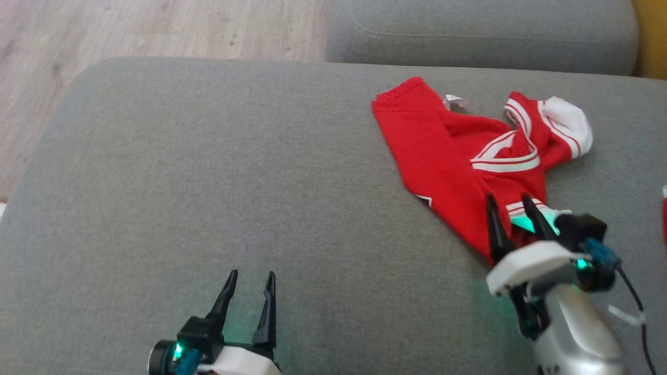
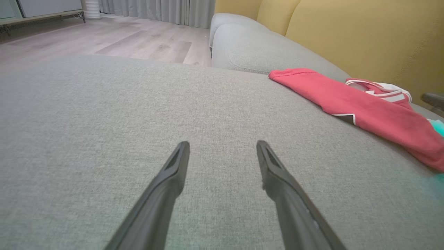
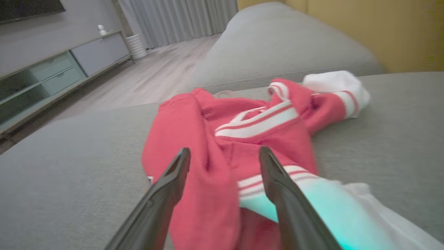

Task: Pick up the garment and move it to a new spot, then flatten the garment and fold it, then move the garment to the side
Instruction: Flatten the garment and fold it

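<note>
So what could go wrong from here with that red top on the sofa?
The red top is crumpled, with parts folded over each other, so the open right gripper at its near end might pinch several layers and lift a bundle. The white sleeve lies toward the far edge of the cushion and could drag or snag when pulled. The left gripper, open over bare cushion well away, may be slow to help spread it.

a home living room; grey sofa (image 2: 104, 104), curtains (image 2: 156, 12), low cabinet (image 3: 52, 66), wood floor (image 1: 156, 31)
</note>
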You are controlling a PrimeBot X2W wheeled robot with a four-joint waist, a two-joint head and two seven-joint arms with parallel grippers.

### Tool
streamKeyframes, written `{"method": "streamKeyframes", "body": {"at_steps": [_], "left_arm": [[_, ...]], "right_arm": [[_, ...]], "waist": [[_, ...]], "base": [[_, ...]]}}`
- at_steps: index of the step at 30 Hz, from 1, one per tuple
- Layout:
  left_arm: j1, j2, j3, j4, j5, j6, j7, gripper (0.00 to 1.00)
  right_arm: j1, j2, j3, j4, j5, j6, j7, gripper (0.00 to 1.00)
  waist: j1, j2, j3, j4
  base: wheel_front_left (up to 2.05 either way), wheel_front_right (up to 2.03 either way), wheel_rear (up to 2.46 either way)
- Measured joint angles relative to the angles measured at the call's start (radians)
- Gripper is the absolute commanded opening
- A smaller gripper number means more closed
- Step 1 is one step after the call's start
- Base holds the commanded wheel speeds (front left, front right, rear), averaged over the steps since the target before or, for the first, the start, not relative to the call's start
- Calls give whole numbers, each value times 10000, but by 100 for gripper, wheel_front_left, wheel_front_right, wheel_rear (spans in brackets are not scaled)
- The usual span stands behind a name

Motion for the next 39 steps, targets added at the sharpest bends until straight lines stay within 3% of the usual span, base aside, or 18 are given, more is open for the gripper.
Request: {"method": "streamKeyframes", "body": {"at_steps": [6,16,27,28,30,31,32,39], "left_arm": [[-17,0,-217,2,0,0,0,100],[-515,-2,-746,-127,-263,121,0,100],[-618,-2,-1131,-322,-508,339,0,100],[-625,-2,-1149,-324,-508,339,0,100],[-660,-2,-1152,-326,-508,343,0,100],[-684,-2,-1150,-328,-508,366,0,100],[-717,-2,-1152,-328,-508,384,0,100],[-872,-4,-1174,-380,-508,384,0,100]], "right_arm": [[-1310,-451,1101,560,842,0,468,100],[-3807,-1402,1664,2282,1225,0,1889,100],[-4081,-1519,2146,3390,1626,0,1948,100],[-4081,-1517,2232,3421,1682,0,1906,96],[-4081,-1517,2422,3432,1779,0,1764,67],[-4083,-1515,2493,3430,1837,0,1678,27],[-4084,-1517,2610,3432,1906,0,1641,0],[-4090,-1455,3649,2930,2205,0,761,0]], "waist": [[0,0,241,338],[1,0,930,1233],[2,0,1602,1880],[2,0,1621,1885],[1,0,1622,1873],[1,0,1618,1859],[1,0,1616,1842],[1,0,1467,1800]], "base": [[0,0,0],[0,0,0],[0,0,0],[0,0,0],[0,0,0],[0,0,0],[0,0,0],[0,0,0]]}}
